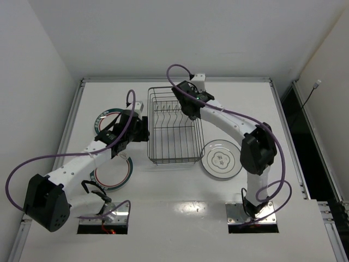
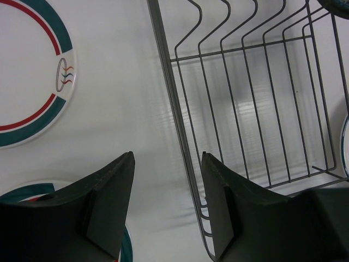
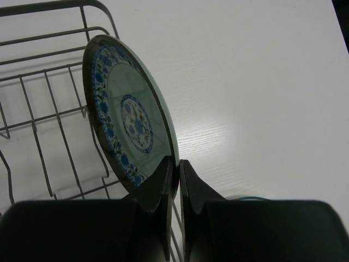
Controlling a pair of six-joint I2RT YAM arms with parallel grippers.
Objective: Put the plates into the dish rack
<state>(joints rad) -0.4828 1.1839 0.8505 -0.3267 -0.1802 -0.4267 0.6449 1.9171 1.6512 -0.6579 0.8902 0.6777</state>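
The dark wire dish rack (image 1: 173, 126) stands mid-table. My right gripper (image 3: 177, 161) is shut on the rim of the small blue-patterned plate (image 3: 128, 114) and holds it upright on edge over the rack's far right end (image 3: 43, 98). My left gripper (image 2: 167, 155) is open and empty at the rack's left side (image 2: 180, 136). The rim wire runs between its fingers, close to the right one. Two white plates with green-and-red rings lie left of the rack, one at the back (image 1: 104, 121) and one at the front (image 1: 112, 174). Both are partly under the left arm.
The larger white grey-rimmed plate (image 1: 221, 159) lies flat on the table right of the rack, under the right arm's forearm. The back ringed plate also shows in the left wrist view (image 2: 27, 82). Walls enclose the table on three sides.
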